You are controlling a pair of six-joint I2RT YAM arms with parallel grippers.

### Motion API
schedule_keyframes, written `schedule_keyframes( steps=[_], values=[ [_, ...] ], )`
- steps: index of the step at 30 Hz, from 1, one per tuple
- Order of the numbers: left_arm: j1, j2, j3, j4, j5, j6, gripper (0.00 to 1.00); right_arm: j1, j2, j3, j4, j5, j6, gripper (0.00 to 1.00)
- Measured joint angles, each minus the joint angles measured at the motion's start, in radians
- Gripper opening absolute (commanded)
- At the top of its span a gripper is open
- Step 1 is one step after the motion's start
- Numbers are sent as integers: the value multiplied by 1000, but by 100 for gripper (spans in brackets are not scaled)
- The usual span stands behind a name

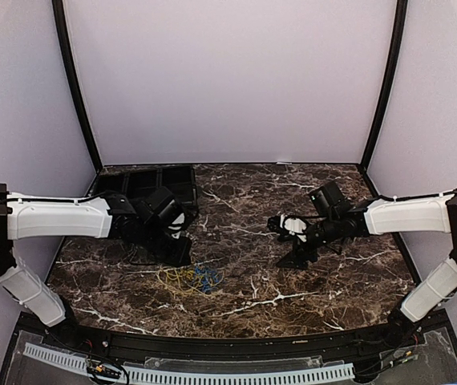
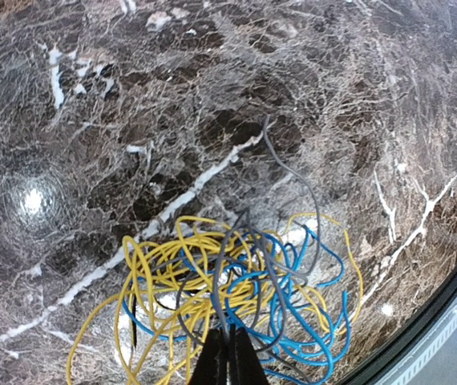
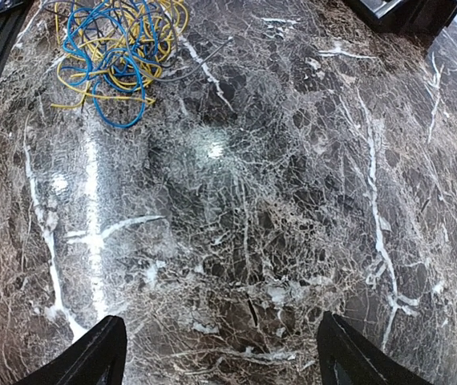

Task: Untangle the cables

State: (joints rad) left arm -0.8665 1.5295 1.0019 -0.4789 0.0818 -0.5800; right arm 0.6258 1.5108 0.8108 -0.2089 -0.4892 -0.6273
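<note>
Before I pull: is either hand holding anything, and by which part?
Left hand appears shut on a grey cord at the tangle edge; right hand open, empty.

Tangled yellow and blue cables top left, marble table, jaws wide apart

**White shells, black joints**

The left arm, at the left of the top view, and the right arm, at the right, were built alike. Each had two long links cased in smooth white shells, with bulky black housings at the joints. A thin dark cable ran along the top edge of each longer white link. The wrists were black with a small white patch. The left fingers were dark, narrow and tapered. The right fingers were matte black wedges.
</note>
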Motion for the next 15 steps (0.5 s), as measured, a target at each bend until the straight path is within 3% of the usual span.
schedule_keyframes(
  steps=[5, 15],
  values=[
    [0, -101, 0, 31, 1, 58, 0, 2, 0, 55, -17, -9, 71, 83],
    [0, -291, -29, 148, 10, 113, 0, 140, 71, 418, -62, -22, 156, 82]
  ],
)
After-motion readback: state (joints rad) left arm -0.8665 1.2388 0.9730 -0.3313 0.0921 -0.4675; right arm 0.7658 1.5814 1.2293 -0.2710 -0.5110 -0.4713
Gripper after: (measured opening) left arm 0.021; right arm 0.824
